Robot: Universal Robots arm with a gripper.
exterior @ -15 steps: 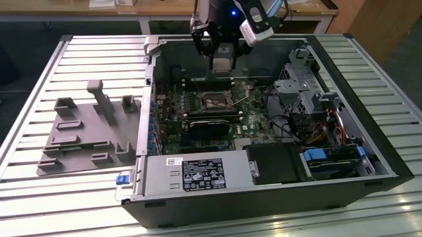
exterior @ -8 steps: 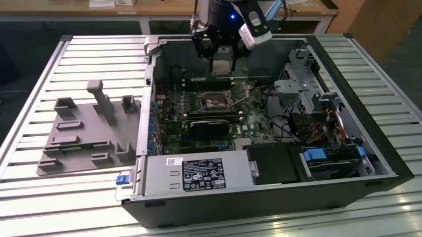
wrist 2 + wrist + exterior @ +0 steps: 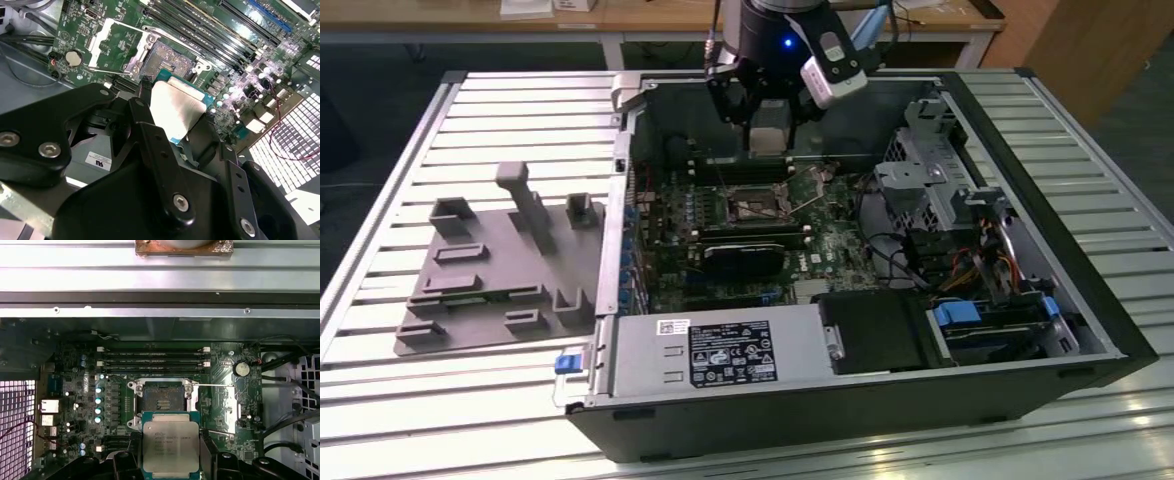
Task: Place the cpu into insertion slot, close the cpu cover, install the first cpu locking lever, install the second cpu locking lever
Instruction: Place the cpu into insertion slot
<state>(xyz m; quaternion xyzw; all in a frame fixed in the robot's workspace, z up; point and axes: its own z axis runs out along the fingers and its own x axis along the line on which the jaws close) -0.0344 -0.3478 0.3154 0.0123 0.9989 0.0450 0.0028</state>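
While the gripper [image 3: 771, 140] is being held inside the computer case [image 3: 854, 410] in the exterior view, it is being poised near the insertion slot [image 3: 754, 205]. In the second wrist view, the cpu [image 3: 177, 107] is being clamped between its narrowed fingers [image 3: 146, 95], the cpu cover [image 3: 100, 36] being shown swung open. In the first wrist view, the cpu [image 3: 171, 445] is being carried just short of the insertion slot [image 3: 161, 400].
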